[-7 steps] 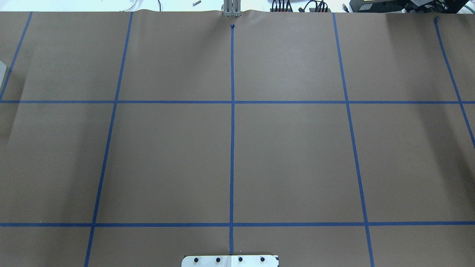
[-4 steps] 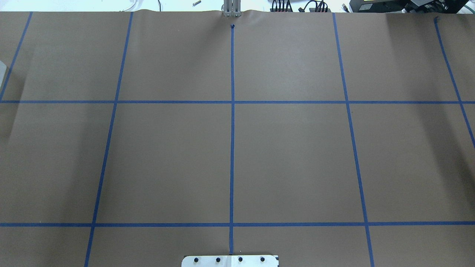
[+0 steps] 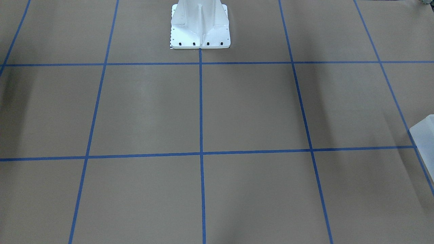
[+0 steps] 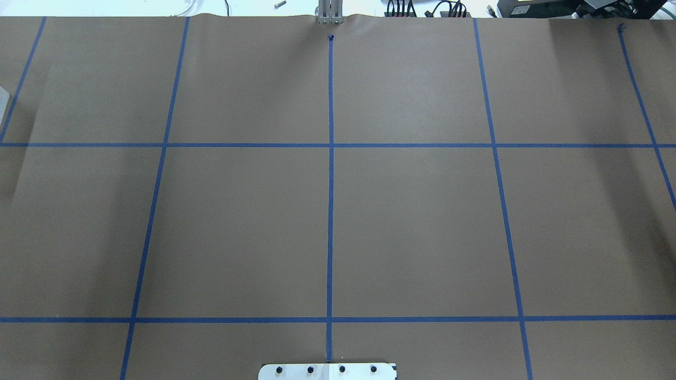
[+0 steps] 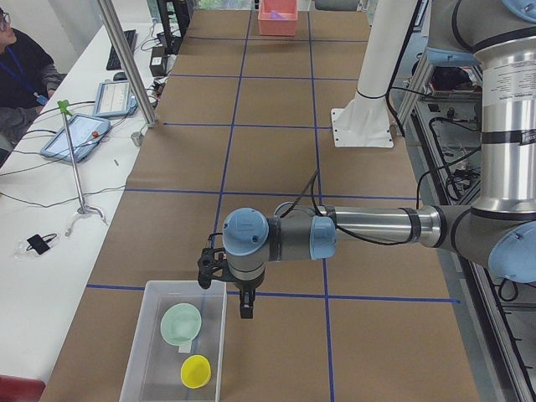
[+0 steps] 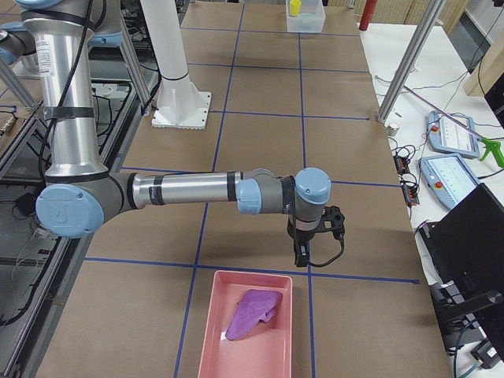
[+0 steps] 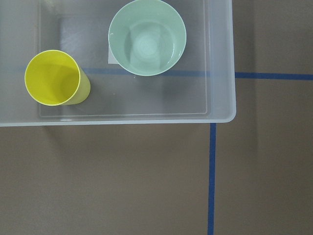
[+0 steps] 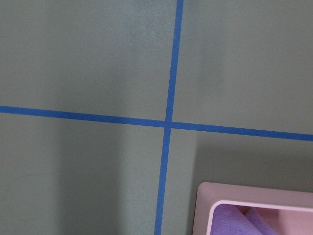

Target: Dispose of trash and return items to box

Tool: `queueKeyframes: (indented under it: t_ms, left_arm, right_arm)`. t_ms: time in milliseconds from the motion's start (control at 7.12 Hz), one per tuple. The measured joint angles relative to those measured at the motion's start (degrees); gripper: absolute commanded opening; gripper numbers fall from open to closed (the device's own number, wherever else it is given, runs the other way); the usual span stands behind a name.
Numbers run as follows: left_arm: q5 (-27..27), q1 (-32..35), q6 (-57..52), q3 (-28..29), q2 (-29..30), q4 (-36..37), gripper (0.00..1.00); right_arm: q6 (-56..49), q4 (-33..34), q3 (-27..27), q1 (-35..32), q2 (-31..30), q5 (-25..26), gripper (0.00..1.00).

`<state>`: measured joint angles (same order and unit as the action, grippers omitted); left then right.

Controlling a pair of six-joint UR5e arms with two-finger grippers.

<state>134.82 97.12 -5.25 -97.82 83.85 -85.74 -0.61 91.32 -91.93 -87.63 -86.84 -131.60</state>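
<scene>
Yellow cup (image 7: 53, 77) stands mouth-up inside the box (image 7: 146, 120), at the table's end on the robot's left. Pale green bowl (image 7: 147, 44) sits in the same box, apart from the cup. Left gripper (image 5: 245, 308) hangs over the brown paper (image 4: 412, 227) just beside the box's wall, outside it; finger spacing cannot be told. At the opposite end, pink tray (image 6: 206, 331) holds a purple crumpled item (image 6: 252, 313). Right gripper (image 6: 300, 256) hangs just off the tray's end facing the table's middle, near a blue tape line (image 8: 168, 63); finger spacing likewise cannot be told.
</scene>
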Motion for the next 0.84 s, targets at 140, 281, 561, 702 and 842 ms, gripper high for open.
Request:
queueKeyframes:
  t_ms: [140, 281, 561, 702, 842]
  left_arm:
    - [0.0, 0.0, 0.02, 0.0, 0.0, 0.01, 0.99]
    - [0.0, 0.0, 0.0, 0.0, 0.0, -0.01, 0.99]
    - [0.0, 0.0, -0.02, 0.0, 0.0, -0.04, 0.99]
    - [-0.02, 0.0, -0.02, 0.0, 0.0, -0.04, 0.99]
    - [-0.06, 0.0, -0.04, 0.0, 0.0, -0.04, 0.99]
  right_arm:
    - [0.01, 0.0, -0.01, 0.0, 0.0, 0.14, 1.0]
    - [0.05, 0.0, -0.05, 0.01, 0.0, 0.37, 1.0]
    - [0.08, 0.0, -0.08, 0.01, 0.0, 0.59, 1.0]
    - [0.08, 0.0, -0.09, 0.01, 0.0, 0.63, 1.0]
    - [0.08, 0.0, -0.09, 0.01, 0.0, 0.64, 1.0]
